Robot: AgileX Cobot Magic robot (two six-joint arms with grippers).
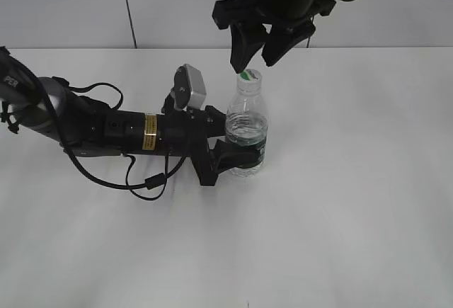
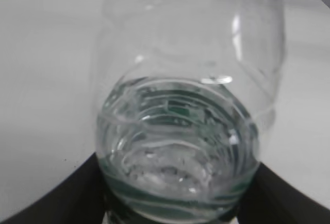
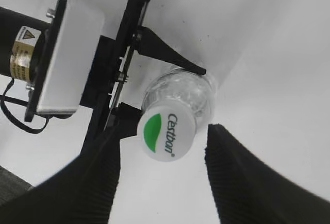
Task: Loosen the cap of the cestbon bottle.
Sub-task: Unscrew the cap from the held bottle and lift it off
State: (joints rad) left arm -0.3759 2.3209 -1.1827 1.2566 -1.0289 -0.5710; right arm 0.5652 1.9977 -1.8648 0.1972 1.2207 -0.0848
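The left gripper (image 1: 237, 154) clamps the upright bottle (image 1: 248, 134) from nine o'clock. The right gripper (image 1: 256, 52) hangs open above the cap (image 1: 248, 75), not touching it; loosening looks not yet begun.

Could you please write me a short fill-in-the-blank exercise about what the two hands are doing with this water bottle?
1. The left hand is shut on the ____ of the cestbon bottle.
2. The right hand hangs open just above the ____.
3. The cap bears a leaf mark coloured ____.
4. The bottle stands ____ on the table.

Missing words: body; cap; green; upright

Lab: bare white table (image 1: 354, 216), panelled wall (image 1: 71, 3).
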